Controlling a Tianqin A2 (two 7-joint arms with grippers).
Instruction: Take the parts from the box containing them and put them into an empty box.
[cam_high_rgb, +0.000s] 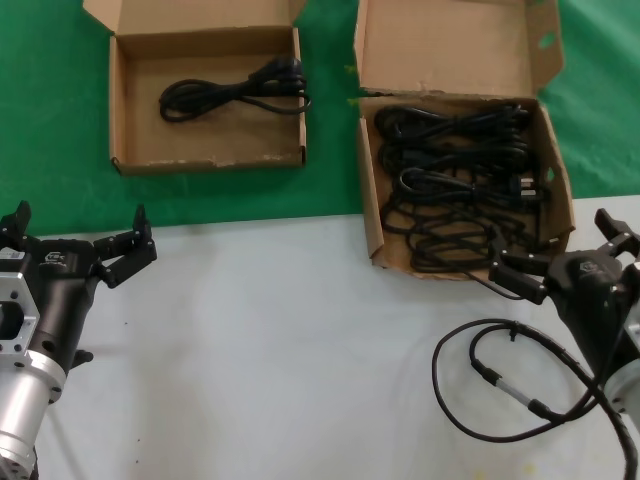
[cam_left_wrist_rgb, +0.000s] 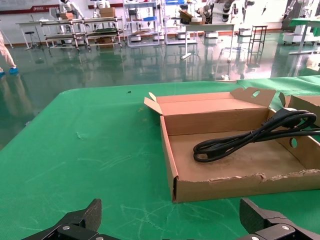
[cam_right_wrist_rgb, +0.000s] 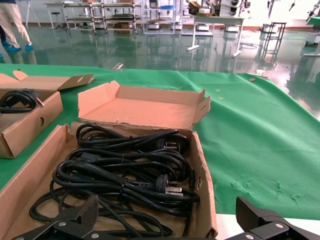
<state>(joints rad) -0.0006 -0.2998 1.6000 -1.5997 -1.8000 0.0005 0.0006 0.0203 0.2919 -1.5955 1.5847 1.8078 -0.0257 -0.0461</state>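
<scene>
The deep box with the tall tabbed flap stands at the back right and holds several black coiled power cords. The shallow box with the ragged rim stands at the back left and holds one black power cord. My left gripper is open and empty over the white table, short of the shallow box and its cord. My right gripper is open and empty at the near right corner of the deep box, low over the cords.
A thin looped black cable with a silver connector lies on the white table by my right arm. The shallow box stands on the green cloth behind the white table, the deep box partly on the cloth and partly on the white table. The shallow box also shows in the right wrist view.
</scene>
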